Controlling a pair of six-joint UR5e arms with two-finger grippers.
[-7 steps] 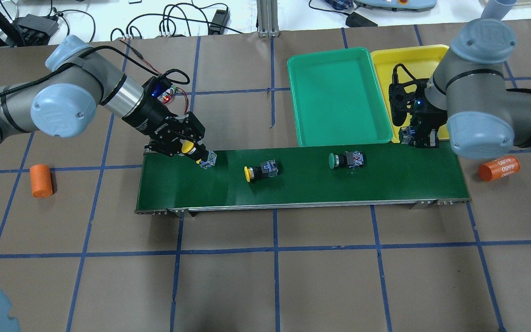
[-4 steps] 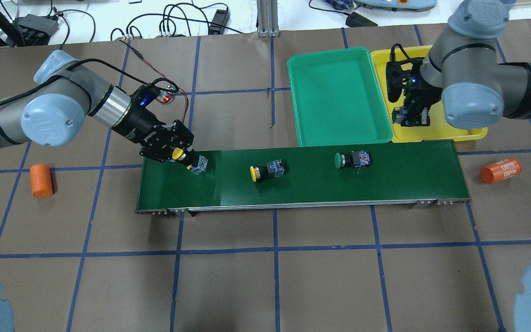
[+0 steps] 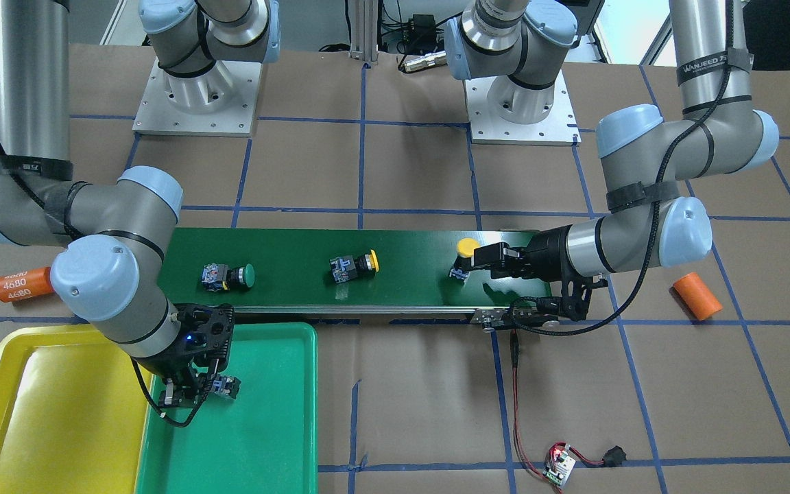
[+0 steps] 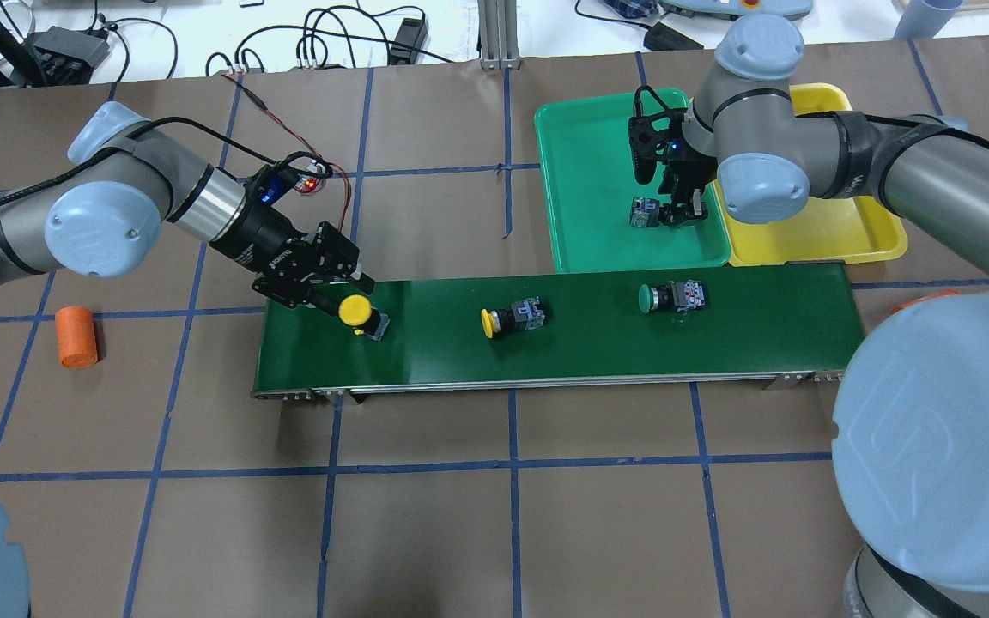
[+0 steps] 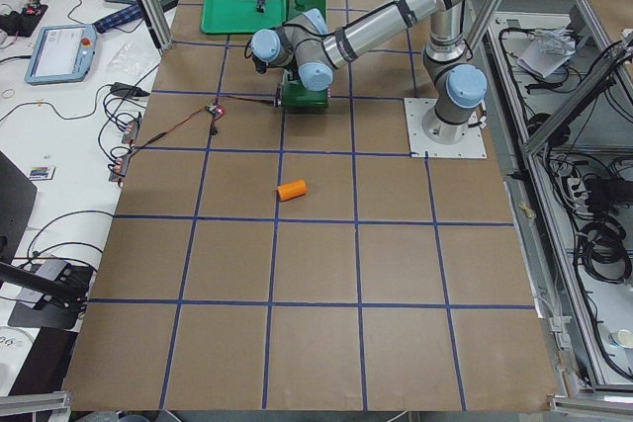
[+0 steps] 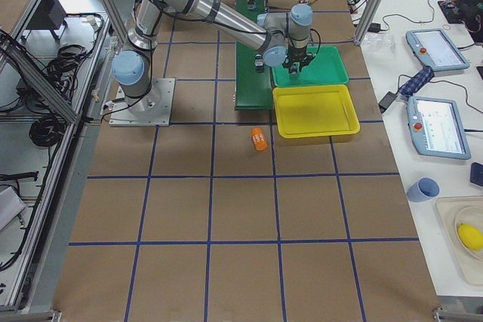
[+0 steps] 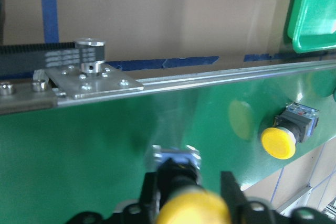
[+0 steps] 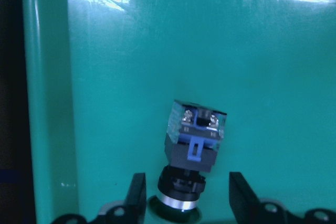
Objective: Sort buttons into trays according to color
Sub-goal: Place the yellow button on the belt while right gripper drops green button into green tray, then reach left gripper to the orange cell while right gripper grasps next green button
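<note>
Where the brown tabletop (image 4: 494,532), marked into squares by blue tape, carries the long dark-green belt (image 4: 597,352), the two arms reach in from opposite ends. The left arm (image 4: 108,223) lies low and almost level, with its wrist pointing over the belt's left end. The right arm (image 4: 855,163) extends across the yellow tray (image 4: 812,240), and its wrist is turned down over the green tray (image 4: 597,163). The two trays stand side by side just behind the belt's far edge.

A strap (image 3: 710,65) on the left arm seems to read "WANJEED". The orange cylinder (image 3: 21,283) beyond the belt's right end bears "4680". A second orange cylinder (image 4: 75,336) lies well apart from the belt's left end.

The left fingers (image 7: 230,190) are open around the cap of the yellow button (image 4: 357,311), which is upright near the belt's left end. A broad stretch of belt separates it from the other yellow button (image 4: 512,318), which lies on its side near the middle. The green button (image 4: 673,296) lies further right, near the far edge.

The right fingers (image 8: 239,192) are open around the fourth button's cap end. The cap is hidden, so I cannot tell its colour. It lies on its side on the green tray's floor, near the wall beside the yellow tray.
</note>
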